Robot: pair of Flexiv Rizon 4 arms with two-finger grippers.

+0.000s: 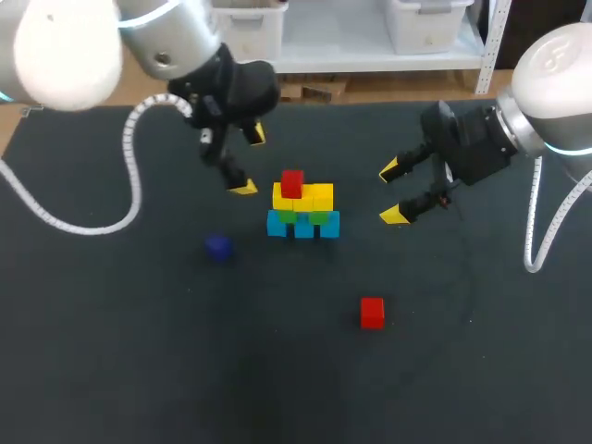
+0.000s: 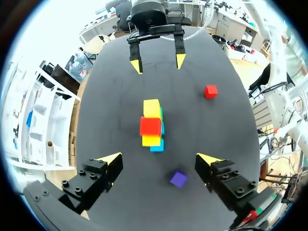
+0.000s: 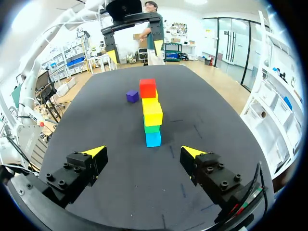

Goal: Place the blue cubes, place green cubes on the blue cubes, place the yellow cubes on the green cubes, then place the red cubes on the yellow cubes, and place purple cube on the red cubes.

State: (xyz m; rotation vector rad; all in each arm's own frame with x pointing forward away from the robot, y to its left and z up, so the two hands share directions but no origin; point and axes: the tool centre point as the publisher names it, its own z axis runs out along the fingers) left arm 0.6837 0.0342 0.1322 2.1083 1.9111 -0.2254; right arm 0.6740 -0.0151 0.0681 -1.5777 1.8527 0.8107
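The yellow cubes [image 1: 303, 197] are hiding most of the green cubes [image 1: 318, 218] in the head view. The purple cube [image 1: 218, 247] is showing there only as a blurred dark blob.

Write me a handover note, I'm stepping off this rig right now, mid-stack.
Left gripper: open, empty, beside the stack.
Right gripper: open, empty, on the stack's other side.
Done: blue cubes on the table, green cubes on them, yellow cubes on the green, first red cube on the yellow.
Loose on the table: second red cube towards the right arm's side, purple cube towards the left arm's.
Left to do: second red cube onto the yellow cubes, then purple cube on the reds.
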